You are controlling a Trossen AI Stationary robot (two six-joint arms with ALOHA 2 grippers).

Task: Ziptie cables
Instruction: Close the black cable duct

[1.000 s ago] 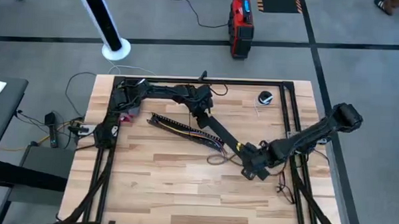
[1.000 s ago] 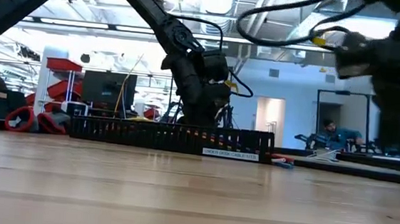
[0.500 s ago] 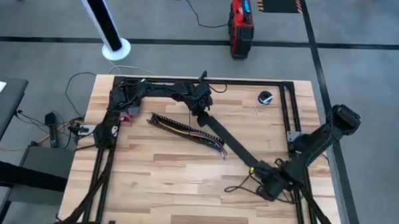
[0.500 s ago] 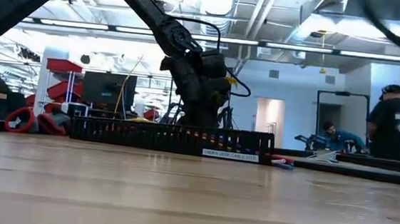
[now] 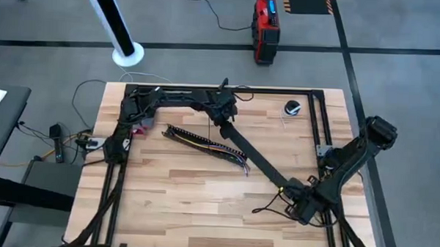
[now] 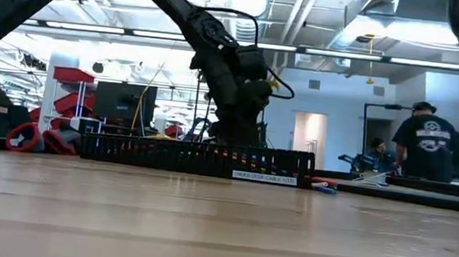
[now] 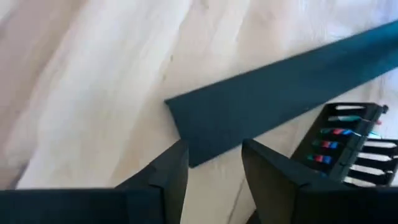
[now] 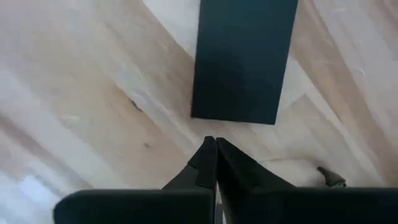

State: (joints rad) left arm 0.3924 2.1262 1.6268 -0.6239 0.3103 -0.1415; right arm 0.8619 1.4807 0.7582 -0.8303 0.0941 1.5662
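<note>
On the counter (image 5: pixel 188 188) I see the cables (image 5: pixel 205 141) lying loose in the slotted channel (image 5: pixel 177 131), no tie fitted; nearly all remains. My left gripper (image 7: pixel 214 165), jaws narrowly parted, hovers at the flat strip's (image 5: pixel 252 157) far end; right gripper (image 8: pixel 216 163), jaws closed empty, near end.

My wooden table (image 5: pixel 174 188) filled the frame's middle. On it lay a slotted black channel (image 5: pixel 204 145) holding the cables (image 5: pixel 218 148), centre-left, and a flat black strip (image 5: pixel 255 160) running diagonally toward lower right.
</note>
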